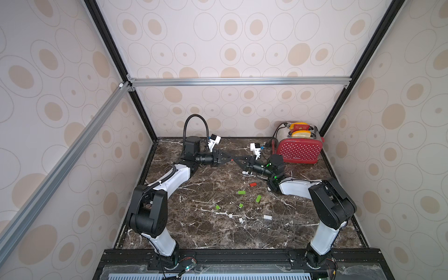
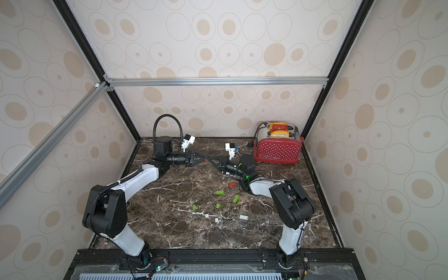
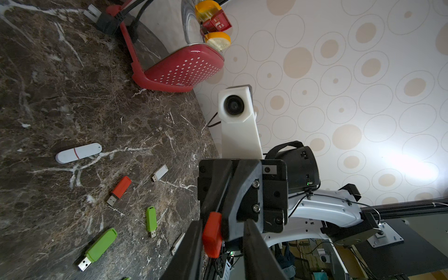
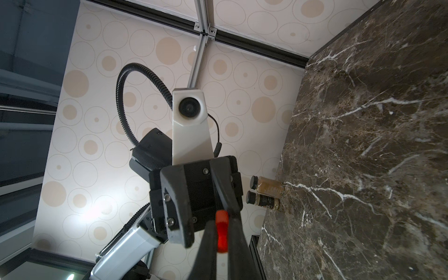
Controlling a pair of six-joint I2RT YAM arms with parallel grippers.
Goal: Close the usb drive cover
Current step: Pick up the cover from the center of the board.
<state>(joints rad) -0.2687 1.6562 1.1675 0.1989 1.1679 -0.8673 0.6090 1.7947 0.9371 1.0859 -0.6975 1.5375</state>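
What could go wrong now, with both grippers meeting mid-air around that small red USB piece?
1. The small red plastic USB piece is pinched only at the right gripper's tips, above the dark marble table. A slip would drop it among the loose USB drives.
2. The left gripper's open jaws straddle the right gripper. A crooked retreat could knock the piece loose.
3. Cover seating isn't visible.

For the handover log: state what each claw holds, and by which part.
Right claw pinches a red USB piece by its sides, one end protruding. Left claw stands open around it, gripping nothing.
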